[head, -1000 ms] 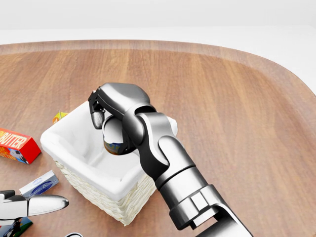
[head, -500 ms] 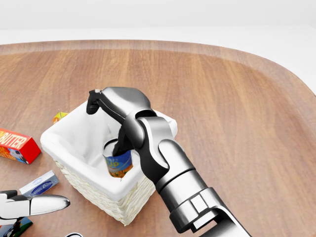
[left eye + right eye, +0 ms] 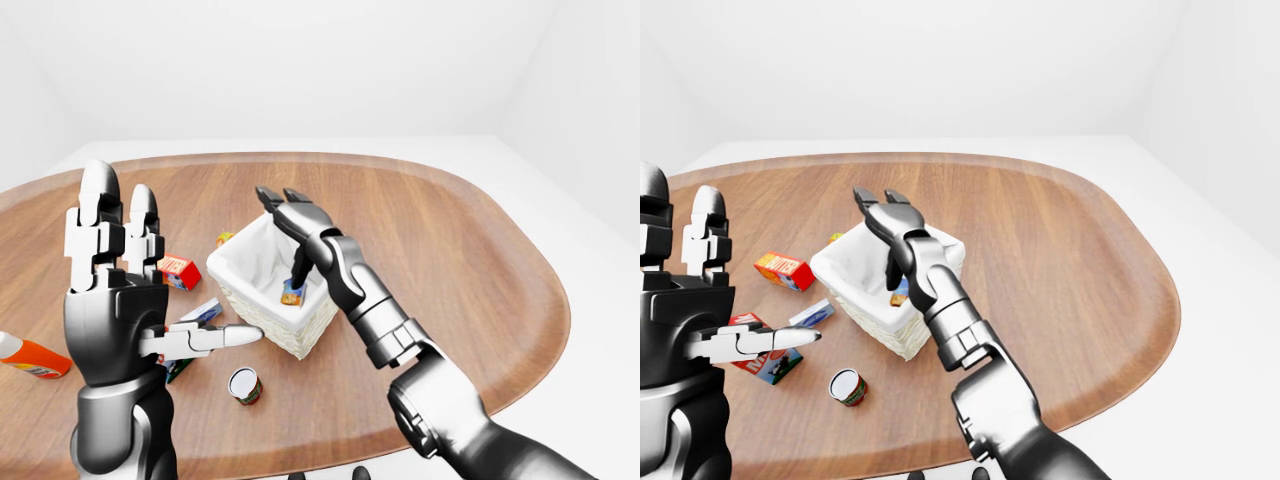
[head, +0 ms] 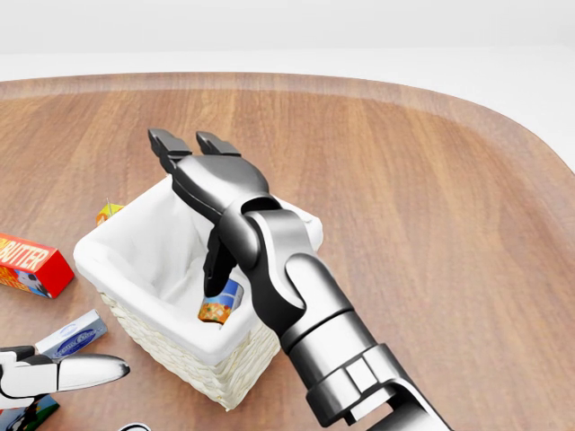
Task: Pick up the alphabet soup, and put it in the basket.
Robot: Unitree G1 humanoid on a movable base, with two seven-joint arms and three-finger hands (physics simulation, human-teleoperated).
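The soup (image 4: 221, 302) lies tilted inside the basket (image 4: 135, 235), low against the wall nearest the right robot hand (image 4: 208, 175), just under its wrist and partly hidden by the forearm. That robot hand hangs above the basket with its fingers (image 4: 165, 144) spread apart and straight, holding nothing and clear of the can. The basket, white-lined wicker, stands on the wooden bench (image 4: 404, 180) directly below the right robot hand.

To the left of the right robot hand, beyond the basket, a red butter box (image 4: 31, 263) lies flat, with a small yellow item (image 4: 109, 213) between it and the basket's rim. A pale blue carton (image 4: 72, 334) lies just beside the basket's lower left wall. Another can (image 3: 244, 385) stands upright, near the bench's lower edge.

The left robot hand (image 3: 110, 300) is raised upright well left of the right one, palm open, fingers apart, thumb pointing toward the basket. To the left of it lies an orange bottle (image 3: 30, 356).
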